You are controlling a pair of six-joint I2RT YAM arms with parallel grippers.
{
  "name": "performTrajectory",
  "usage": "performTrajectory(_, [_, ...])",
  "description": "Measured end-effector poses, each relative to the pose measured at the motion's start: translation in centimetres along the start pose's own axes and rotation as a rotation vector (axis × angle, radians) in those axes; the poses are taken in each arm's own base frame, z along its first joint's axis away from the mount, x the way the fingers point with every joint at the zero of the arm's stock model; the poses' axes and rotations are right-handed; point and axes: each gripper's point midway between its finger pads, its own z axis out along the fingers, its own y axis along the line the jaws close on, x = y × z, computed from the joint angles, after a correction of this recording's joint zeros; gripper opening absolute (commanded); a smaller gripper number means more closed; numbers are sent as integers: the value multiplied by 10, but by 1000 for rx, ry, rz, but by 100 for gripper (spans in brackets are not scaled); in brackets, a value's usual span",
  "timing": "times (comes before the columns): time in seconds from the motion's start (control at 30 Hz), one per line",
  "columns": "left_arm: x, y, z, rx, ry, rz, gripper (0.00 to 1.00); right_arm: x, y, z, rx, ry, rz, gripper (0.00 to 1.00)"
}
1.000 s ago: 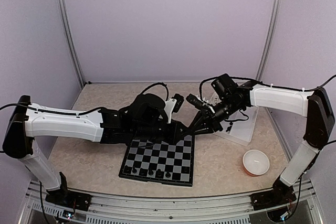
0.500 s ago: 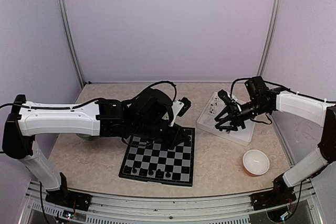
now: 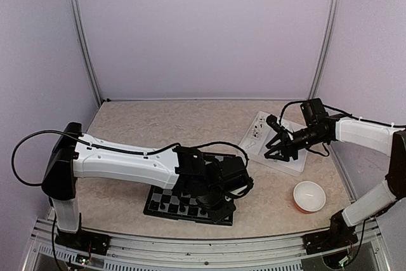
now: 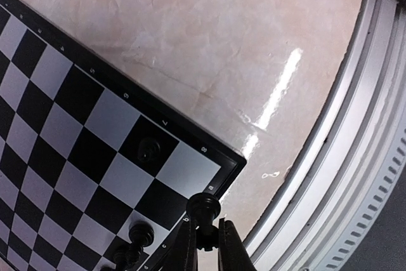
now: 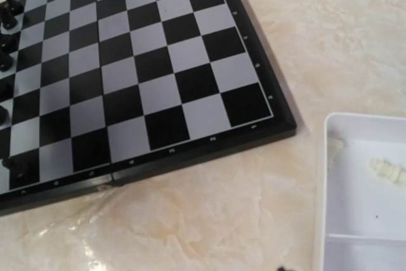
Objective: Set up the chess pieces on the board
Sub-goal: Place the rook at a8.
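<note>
Left claw has swung across the flat black-and-grey chessboard to its near corner, gripping a tiny black plastic chess piece at its tips

On the black border of the board stand small white coordinate marks, and only an 8 near the corner reads surely.

Left gripper swung from board far edge to near right corner, carrying chess piece; right gripper withdrew over tray, jaws wider
</note>
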Motion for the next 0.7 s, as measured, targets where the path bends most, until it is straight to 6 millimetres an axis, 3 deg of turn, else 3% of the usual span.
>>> performTrajectory(0.13, [11,2,7,-11,48,14,6,2,1,1,-1,4,1,49])
performTrajectory(0.7, [16,6,23,-9,80,6,7,2,1,1,-6,3,-1,49])
